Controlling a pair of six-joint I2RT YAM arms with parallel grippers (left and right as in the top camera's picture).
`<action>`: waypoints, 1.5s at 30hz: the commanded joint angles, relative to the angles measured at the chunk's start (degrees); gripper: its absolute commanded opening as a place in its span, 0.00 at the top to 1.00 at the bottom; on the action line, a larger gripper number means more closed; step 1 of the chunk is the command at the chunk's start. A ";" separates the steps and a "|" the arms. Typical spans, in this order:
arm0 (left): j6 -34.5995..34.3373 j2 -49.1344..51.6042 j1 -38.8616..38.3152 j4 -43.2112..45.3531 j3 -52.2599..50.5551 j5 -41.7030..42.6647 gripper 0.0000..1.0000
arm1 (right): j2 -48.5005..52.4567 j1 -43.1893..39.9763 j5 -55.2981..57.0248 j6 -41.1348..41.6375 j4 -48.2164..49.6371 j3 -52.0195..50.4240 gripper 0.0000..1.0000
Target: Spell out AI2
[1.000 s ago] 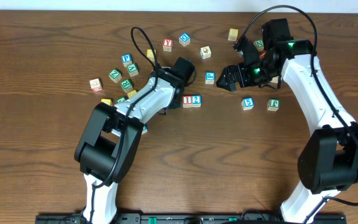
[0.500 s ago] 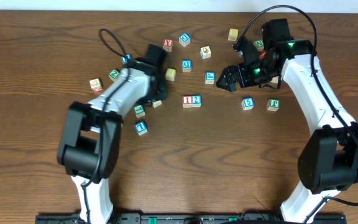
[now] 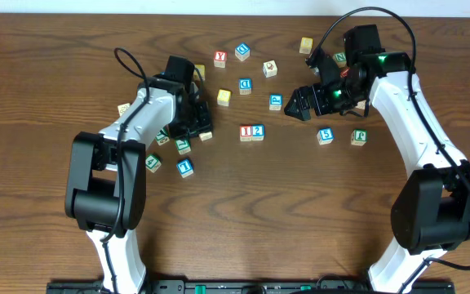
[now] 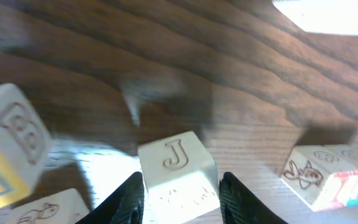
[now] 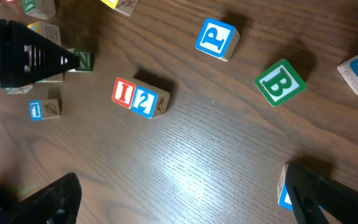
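AI2, status: two of three placed. I cube [image 5: 123,93], red-framed, and 2 cube [image 5: 144,99], blue-framed: touching side by side, the I to the left of the 2 as the overhead camera reads them. They sit near the middle of the table [image 3: 300,212], somewhat toward its far edge; you can count this pair as done. A cube: not legible in any view; you have yet to find it and set it against the I's free side. Left gripper [image 4: 180,182]: down among the loose cubes [image 3: 184,145] on the table's left part, apart from the pair. Its fingers [image 4: 128,200] lie close along both sides of a pale cube [image 4: 176,158] whose visible face is carved with a J. You cannot tell whether they already pinch it, nor whether that cube carries the A on another face. Right gripper [image 5: 181,175]: spread wide, holding nothing, hanging above the table on the pair's right. Not to be confused: 1 cube [image 3: 185,167], blue-framed, near-left of the pair. Judged progress: about two thirds; only the A's placement is left.
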 commanded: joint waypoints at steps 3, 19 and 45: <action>2.16 -1.16 -0.02 0.02 -0.42 2.25 0.62 | -1.36 -0.13 0.07 -0.87 -0.17 -0.04 0.01; 2.80 -3.13 -0.02 -0.63 -0.39 0.28 0.64 | -1.36 -0.13 0.07 -0.90 -0.11 -0.04 0.01; 2.51 -2.01 -1.88 -0.31 -0.63 -5.18 0.63 | -1.36 -0.13 0.07 -0.90 -0.15 -0.04 0.01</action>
